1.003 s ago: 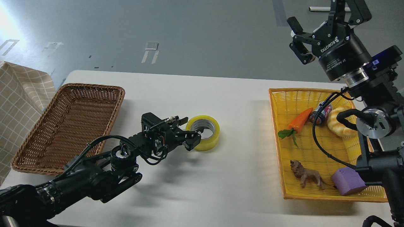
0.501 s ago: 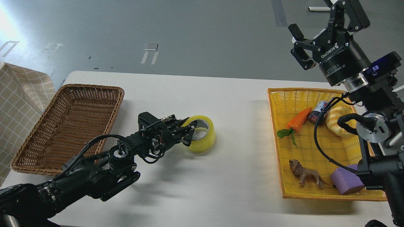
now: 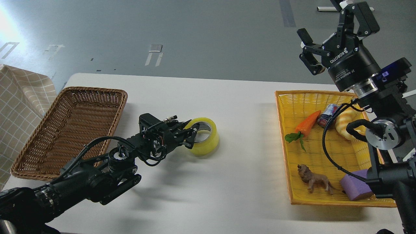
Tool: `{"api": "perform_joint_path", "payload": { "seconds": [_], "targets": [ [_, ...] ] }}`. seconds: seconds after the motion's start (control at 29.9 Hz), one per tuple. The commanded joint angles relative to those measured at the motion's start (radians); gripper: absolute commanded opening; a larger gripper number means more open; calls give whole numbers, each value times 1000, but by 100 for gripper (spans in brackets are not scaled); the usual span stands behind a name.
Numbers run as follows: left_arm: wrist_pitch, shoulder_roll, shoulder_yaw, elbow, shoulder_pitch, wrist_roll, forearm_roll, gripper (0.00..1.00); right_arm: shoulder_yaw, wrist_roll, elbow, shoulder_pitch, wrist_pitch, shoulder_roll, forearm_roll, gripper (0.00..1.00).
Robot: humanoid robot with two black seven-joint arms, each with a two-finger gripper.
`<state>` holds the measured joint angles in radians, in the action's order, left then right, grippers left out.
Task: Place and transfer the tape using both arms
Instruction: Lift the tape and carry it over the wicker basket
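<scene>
The tape point(image 3: 208, 143), a yellow translucent roll with a grey-white core, is near the middle of the white table point(image 3: 227, 188). It is tilted, with its right side raised. My left gripper point(image 3: 191, 136) is shut on the roll's left wall, one finger inside the core and one outside. My right gripper point(image 3: 325, 26) is open and empty, held high at the upper right, above the far end of the yellow tray point(image 3: 282, 136) and far from the tape.
A brown wicker basket point(image 3: 94, 90) stands at the left, close behind my left arm. The yellow tray holds a toy carrot point(image 3: 307, 123), a small can point(image 3: 328, 113), pale bread point(image 3: 344, 125), a toy lion point(image 3: 313, 180) and a purple block point(image 3: 356, 188). A checked cloth point(image 3: 19, 97) hangs at the far left.
My left gripper has closed on the tape's wall and drawn the roll a little left and up, tilting it. The right gripper has barely shifted.
</scene>
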<state>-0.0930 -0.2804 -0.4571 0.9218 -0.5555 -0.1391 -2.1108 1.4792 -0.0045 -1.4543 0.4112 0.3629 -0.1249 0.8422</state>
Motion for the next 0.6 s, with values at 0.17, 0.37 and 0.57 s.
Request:
{"api": "perform_joint_path", "payload": {
  "seconds": [0.17, 0.37, 0.57],
  "targets": [
    [-1, -34, -2, 29, -49, -5, 23, 0, 1, 0, 0, -3, -1, 1, 0, 100],
    [27, -45, -2, 31, -112, -5, 98, 0, 1, 0, 3, -6, -1, 2, 0, 100],
    [41, -120, -3, 46, -142, -62, 103, 0, 1, 0, 5, -5, -1, 4, 0, 100]
  ]
}}
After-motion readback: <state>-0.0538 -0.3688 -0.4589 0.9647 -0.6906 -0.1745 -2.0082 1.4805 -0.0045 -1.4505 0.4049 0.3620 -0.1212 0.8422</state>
